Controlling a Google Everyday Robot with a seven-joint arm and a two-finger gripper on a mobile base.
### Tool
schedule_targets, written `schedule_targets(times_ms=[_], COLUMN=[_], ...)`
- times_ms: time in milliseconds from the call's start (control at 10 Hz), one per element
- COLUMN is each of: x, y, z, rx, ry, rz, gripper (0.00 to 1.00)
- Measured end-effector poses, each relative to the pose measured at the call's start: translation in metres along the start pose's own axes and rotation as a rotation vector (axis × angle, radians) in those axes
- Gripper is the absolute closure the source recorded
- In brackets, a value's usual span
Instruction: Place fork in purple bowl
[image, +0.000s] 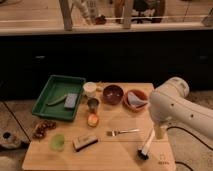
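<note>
Table (117, 156), fork (122, 132), purple bowl (113, 94), end effector (159, 132) right

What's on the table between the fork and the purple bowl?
Nothing: the camera view shows only bare table between the fork and the purple bowl. The tool hangs right of the fork.
</note>
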Motion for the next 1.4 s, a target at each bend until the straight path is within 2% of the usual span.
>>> schedule_targets(times_ms=[300, 400, 600, 900, 1100, 1400], x=[-0.026, -0.028, -0.036, -0.063, -0.071, -0.098], y=[0.010, 0.013, 0.013, 0.012, 0.014, 0.008], z=[0.000, 0.000, 0.001, 0.003, 0.004, 0.004], rx=[0.004, 0.005, 0.010, 0.022, 0.026, 0.046], ry=[0.004, 0.008, 0.009, 0.006, 0.012, 0.005], rz=[-0.033, -0.040, -0.056, -0.084, -0.095, -0.129], gripper=[0.20, 0.20, 0.20, 0.20, 0.20, 0.20])
